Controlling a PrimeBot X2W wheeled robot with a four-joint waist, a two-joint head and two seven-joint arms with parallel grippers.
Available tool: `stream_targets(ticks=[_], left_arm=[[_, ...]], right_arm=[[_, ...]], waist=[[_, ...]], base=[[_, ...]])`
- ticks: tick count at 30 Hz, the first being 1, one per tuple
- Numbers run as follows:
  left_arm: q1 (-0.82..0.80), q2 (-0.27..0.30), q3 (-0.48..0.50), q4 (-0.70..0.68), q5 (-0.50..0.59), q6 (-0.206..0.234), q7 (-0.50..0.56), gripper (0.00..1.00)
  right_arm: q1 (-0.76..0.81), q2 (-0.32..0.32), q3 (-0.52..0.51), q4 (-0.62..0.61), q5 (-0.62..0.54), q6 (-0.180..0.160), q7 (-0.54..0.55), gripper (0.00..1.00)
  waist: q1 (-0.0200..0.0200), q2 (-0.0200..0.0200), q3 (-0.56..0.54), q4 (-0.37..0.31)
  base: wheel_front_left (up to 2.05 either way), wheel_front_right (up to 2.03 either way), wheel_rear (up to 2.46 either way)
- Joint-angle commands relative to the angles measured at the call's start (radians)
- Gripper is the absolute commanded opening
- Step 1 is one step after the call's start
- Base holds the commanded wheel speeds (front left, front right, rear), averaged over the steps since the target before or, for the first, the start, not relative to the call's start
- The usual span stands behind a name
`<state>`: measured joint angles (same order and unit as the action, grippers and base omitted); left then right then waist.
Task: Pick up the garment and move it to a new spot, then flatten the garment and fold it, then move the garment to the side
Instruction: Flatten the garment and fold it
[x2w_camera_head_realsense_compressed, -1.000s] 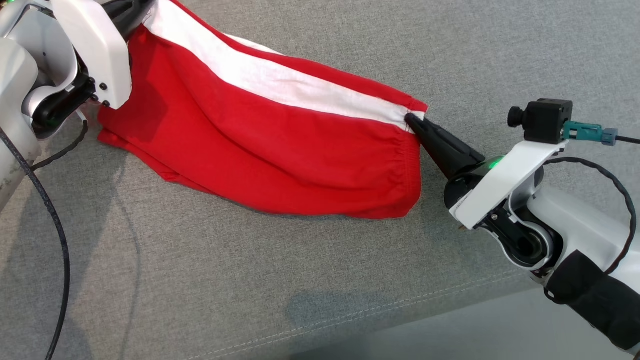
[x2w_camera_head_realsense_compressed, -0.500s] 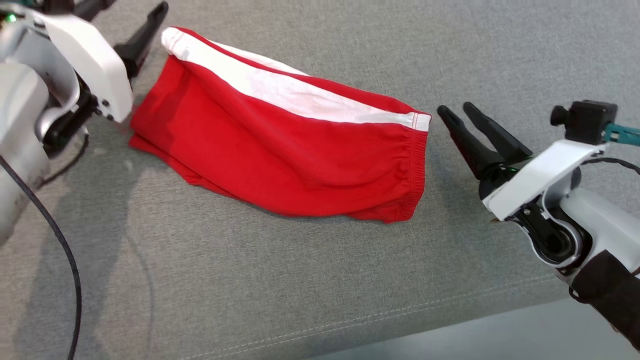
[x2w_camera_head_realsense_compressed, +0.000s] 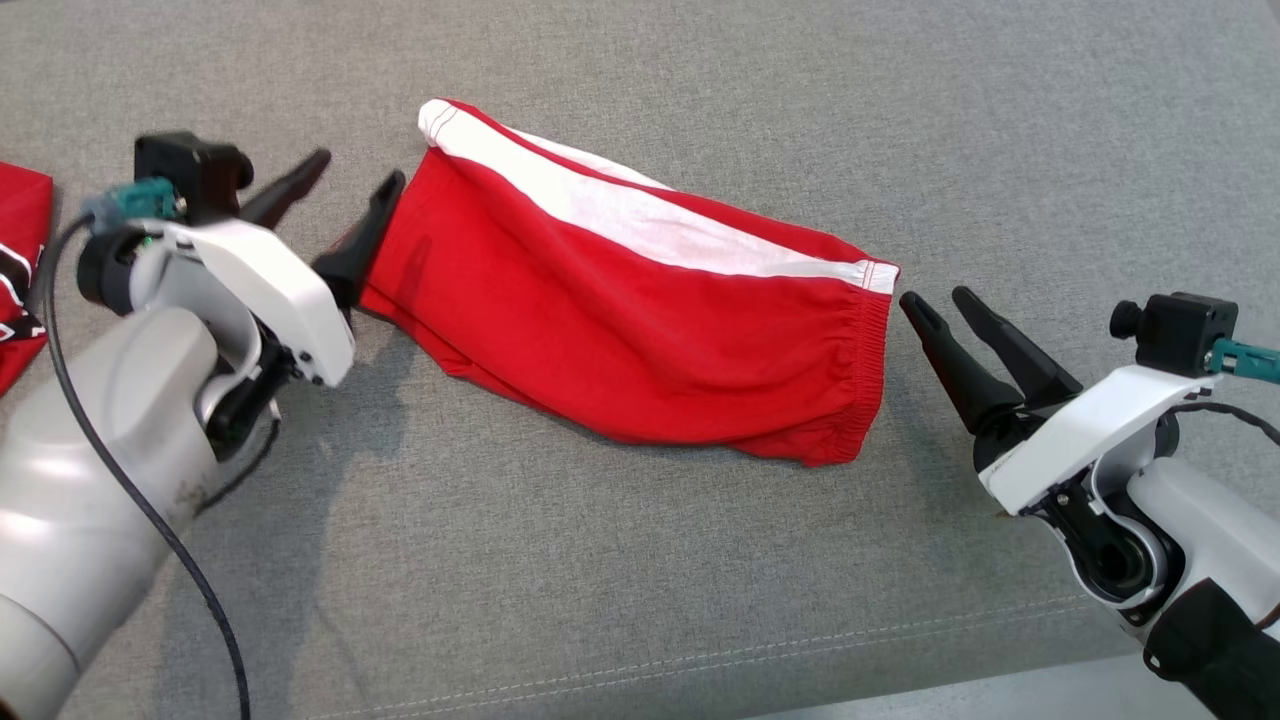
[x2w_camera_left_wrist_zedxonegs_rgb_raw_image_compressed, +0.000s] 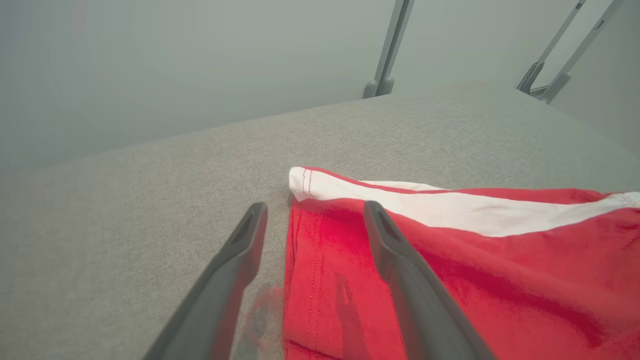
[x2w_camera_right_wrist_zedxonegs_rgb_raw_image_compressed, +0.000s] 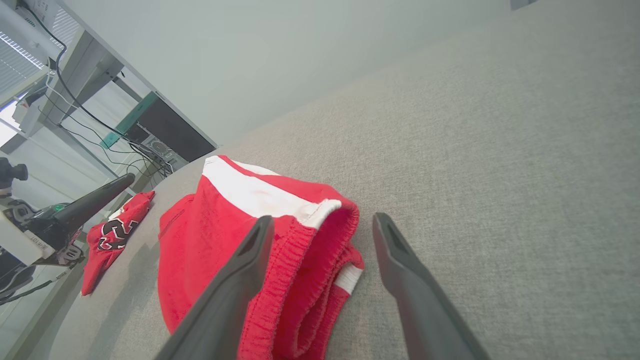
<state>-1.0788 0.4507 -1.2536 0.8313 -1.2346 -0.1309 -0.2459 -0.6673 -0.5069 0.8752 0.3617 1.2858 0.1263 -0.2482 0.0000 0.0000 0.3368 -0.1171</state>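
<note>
Head view has the red shorts (x2w_camera_head_realsense_compressed: 640, 320) lying stretched out on the grey cushion (x2w_camera_head_realsense_compressed: 640, 560); my left gripper (x2w_camera_head_realsense_compressed: 357, 167) at their hem and right gripper (x2w_camera_head_realsense_compressed: 935, 295) just off the waistband both gape empty, I judge ready for flattening

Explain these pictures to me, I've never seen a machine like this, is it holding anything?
It is a two-armed robot. One picture comes from a camera on its head, looking down; the other two come from cameras on its wrists, looking along each tool's two dark fingers. On the grey padded surface lies a red garment with a white stripe; another red cloth lies at the far left. The left tool and right tool stand open at the garment's two ends, holding nothing.
</note>
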Motion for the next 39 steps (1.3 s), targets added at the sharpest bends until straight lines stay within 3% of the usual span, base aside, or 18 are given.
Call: stream_targets(ticks=[1,10,20,34,35,36,37,39], left_arm=[[-0.005,0.017,0.038,0.011,0.005,0.0,-0.011,1.0],[0.088,-0.061,0.146,0.088,0.038,0.012,-0.016,1.0],[0.154,-0.097,0.272,0.182,0.057,0.012,-0.016,1.0],[0.188,-0.155,0.312,0.261,0.014,0.002,-0.014,1.0],[0.189,-0.157,0.316,0.263,0.007,0.001,-0.013,0.79],[0.188,-0.159,0.315,0.264,0.005,0.001,-0.012,0.36],[0.189,-0.163,0.32,0.261,-0.003,0.001,-0.013,0.0],[0.191,-0.168,0.322,0.244,-0.013,0.001,-0.013,0.0]], right_arm=[[0.04,-0.013,-0.007,-0.018,-0.016,0.004,-0.013,1.0],[0.061,-0.01,-0.022,-0.021,-0.038,0.004,-0.013,1.0],[0.079,-0.006,-0.027,-0.017,-0.048,0.004,-0.014,1.0],[0.076,0.005,-0.028,-0.017,-0.054,0.004,-0.014,1.0],[0.074,0.006,-0.028,-0.018,-0.055,0.004,-0.014,1.0],[0.073,0.007,-0.028,-0.019,-0.056,0.004,-0.014,1.0],[0.072,0.007,-0.027,-0.02,-0.057,0.004,-0.014,1.0],[0.07,0.008,-0.024,-0.023,-0.058,0.004,-0.014,1.0]], waist=[[0.0,0.0,0.0,0.001],[0.0,0.0,0.005,-0.009],[0.0,0.0,0.01,-0.026],[0.0,0.0,0.022,-0.038],[0.0,0.0,0.022,-0.038],[0.0,0.0,0.023,-0.038],[0.0,0.0,0.023,-0.038],[0.0,0.0,0.024,-0.035]], base=[[0.0,0.0,0.0],[0.0,0.0,0.0],[0.0,0.0,0.0],[0.0,0.0,0.0],[0.0,0.0,0.0],[0.0,0.0,0.0],[0.0,0.0,0.0],[0.0,0.0,0.0]])
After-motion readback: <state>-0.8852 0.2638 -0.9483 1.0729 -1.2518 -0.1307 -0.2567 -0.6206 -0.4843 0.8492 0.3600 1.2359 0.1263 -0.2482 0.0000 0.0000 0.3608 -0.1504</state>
